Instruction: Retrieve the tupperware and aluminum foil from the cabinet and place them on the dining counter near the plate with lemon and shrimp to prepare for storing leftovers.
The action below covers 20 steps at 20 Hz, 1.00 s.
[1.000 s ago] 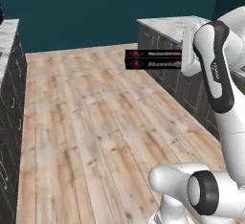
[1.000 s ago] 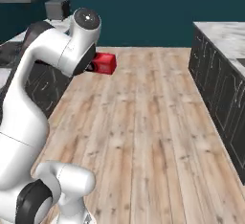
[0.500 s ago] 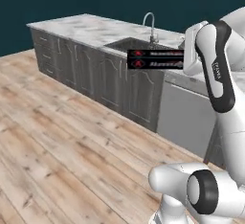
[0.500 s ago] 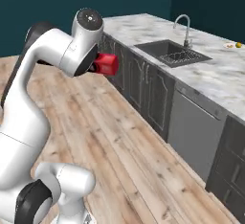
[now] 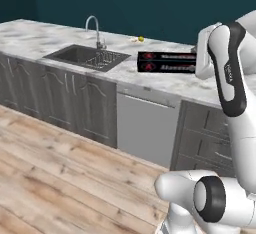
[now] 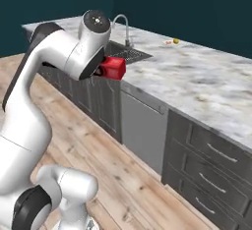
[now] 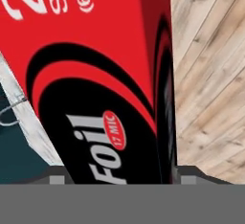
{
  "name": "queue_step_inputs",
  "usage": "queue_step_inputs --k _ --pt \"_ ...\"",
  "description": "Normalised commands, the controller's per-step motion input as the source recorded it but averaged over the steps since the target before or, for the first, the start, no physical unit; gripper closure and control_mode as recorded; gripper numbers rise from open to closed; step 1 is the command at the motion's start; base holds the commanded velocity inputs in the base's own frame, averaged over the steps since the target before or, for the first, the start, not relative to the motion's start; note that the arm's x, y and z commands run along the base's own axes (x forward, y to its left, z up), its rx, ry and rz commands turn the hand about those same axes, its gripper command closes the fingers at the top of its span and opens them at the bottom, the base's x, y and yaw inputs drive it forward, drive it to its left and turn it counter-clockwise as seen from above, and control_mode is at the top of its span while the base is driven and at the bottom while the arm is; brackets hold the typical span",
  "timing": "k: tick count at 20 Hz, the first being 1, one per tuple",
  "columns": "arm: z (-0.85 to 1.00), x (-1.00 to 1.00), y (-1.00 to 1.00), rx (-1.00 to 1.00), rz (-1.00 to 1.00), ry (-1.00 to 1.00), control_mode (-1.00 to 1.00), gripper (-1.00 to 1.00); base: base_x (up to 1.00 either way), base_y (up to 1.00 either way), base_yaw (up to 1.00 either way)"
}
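While carried level in the gripper (image 7: 115, 182), aluminum foil (image 5: 166, 62) held clamped across its narrow width, long black box jutting sideways out of the hand, red end (image 6: 112, 68) poking past the arm (image 6: 64, 57) in the right base view. Seen from the hand, red-and-black printed face pressed right up against the lens, wooden floor (image 7: 210, 74) far below, jaws spread fairly wide because the box fills the gap between them. Held high and horizontal, probably so the long box clears the edge of the dining counter (image 5: 45, 40) ahead. Beyond the box, dark inset sink (image 5: 86, 56) and curved tap (image 5: 93, 28) set into the marble top. Further back from the gripper, near the far edge, plate with lemon and shrimp (image 6: 172, 42), small, with a yellow piece and a paler one, too small to make out more. Foil well apart from that plate, hanging in front of the near edge of the marble, so placing not yet done. Likely next need: carry across the marble towards the plate, then lower flat before letting go. Grey drawer fronts (image 6: 216, 165) under the top
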Motion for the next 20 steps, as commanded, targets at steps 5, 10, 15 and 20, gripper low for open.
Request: queue_step_inputs --k 5,10,15,20 --pt "0.00 0.00 0.00 0.00 0.00 0.00 1.00 1.00 0.00 -1.00 -0.43" --pt "0.00 0.00 0.00 0.00 0.00 0.00 1.00 1.00 -0.10 -0.95 -0.53" --pt "0.00 0.00 0.00 0.00 0.00 0.00 1.00 1.00 0.00 -0.83 -0.61" --pt "0.00 0.00 0.00 0.00 0.00 0.00 1.00 1.00 0.13 -0.98 -0.45"
